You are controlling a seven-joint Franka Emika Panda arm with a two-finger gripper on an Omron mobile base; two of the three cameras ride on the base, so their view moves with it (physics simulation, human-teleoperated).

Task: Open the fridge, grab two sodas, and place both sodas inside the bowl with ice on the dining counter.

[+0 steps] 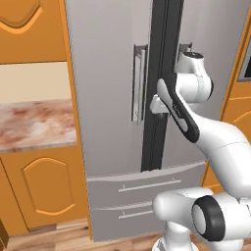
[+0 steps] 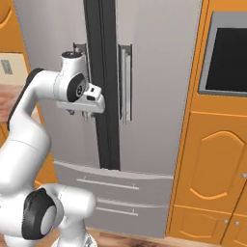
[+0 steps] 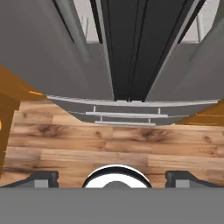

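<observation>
Arm (image 1: 215,137) glossy white, built of thick rounded tube links. Joints marked by dark grey to black rings and caps; big round dark disc with grey centre at lower joint (image 2: 41,219). Long black strip runs along one forearm link. Wrist ends in white boxy block. Tool (image 3: 112,178) has two small dark grey fingertips (image 3: 43,178), wide apart.

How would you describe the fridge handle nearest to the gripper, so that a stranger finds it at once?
Find the tall grey fridge between the orange cabinets. A black centre strip splits its two upper doors. The handle is the vertical grey bar beside that strip, just behind the white gripper; its twin stands uncovered.
</observation>
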